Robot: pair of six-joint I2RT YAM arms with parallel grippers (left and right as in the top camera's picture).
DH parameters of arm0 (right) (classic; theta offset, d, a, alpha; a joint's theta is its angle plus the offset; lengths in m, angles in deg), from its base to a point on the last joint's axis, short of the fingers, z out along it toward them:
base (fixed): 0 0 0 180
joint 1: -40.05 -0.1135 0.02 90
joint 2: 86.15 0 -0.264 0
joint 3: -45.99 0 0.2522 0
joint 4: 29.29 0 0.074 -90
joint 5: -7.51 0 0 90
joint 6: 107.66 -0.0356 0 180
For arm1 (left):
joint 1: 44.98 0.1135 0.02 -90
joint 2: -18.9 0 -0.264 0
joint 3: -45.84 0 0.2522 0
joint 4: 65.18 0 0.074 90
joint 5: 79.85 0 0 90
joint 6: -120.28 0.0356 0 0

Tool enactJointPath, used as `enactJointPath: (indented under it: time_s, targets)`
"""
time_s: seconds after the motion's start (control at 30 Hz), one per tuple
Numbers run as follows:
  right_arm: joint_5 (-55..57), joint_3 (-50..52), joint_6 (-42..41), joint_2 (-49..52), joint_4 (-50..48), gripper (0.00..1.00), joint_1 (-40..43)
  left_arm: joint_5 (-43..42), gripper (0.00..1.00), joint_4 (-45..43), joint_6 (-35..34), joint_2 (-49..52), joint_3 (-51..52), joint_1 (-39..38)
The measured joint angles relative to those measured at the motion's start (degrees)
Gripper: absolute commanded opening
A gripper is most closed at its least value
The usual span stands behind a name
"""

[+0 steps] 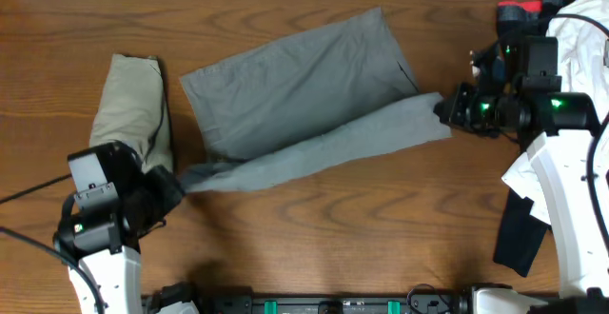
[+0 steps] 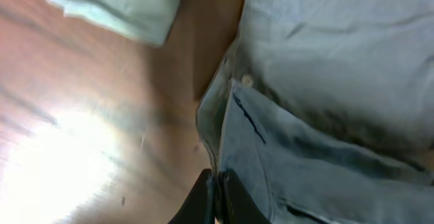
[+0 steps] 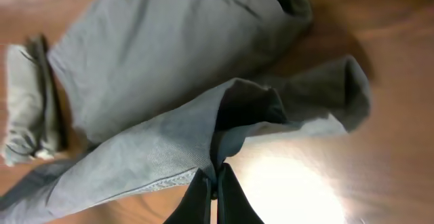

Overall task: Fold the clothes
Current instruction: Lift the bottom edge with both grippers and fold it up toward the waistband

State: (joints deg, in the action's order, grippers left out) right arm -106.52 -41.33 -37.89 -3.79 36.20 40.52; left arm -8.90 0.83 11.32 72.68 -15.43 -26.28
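We hold grey shorts (image 1: 295,95) mid-table (image 1: 362,228), near edge drawn into long fold strung between our two pincers. Cloth soft, light, limp; we judge it sags and creases wherever unsupported, so corners and hems make the best holds. Left pincer (image 1: 169,186) pressed together on left end of fold, arm low at near-left. Right pincer (image 1: 443,110) pinching right end, arm reaching in from right side. Khaki shorts (image 1: 131,105) lie folded just beyond left pincer. Spare garments (image 1: 580,29) heaped far right.

Robotics lab: robot arms (image 1: 561,162), wooden table (image 1: 314,219)
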Motion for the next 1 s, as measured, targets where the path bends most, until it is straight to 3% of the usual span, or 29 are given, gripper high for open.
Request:
enactJointPath:
  time_s: [0.47, 0.7, 1.0]
  targets:
    - [-3.7, -0.3, -9.7, 12.5, -29.3, 0.01, 0.0, -7.8, 0.06, -26.3, 0.8, 8.9, 0.0, -0.3]
    - [-3.6, -0.4, -12.9, 19.2, -41.2, 0.01, 0.0, -8.0, 0.06, -40.7, 0.8, 14.8, -0.1, -4.5]
    - [-3.6, -0.4, -14.3, 27.3, -52.2, 0.01, 0.0, -3.5, 0.06, -46.9, 0.8, 27.5, -0.2, -8.1]
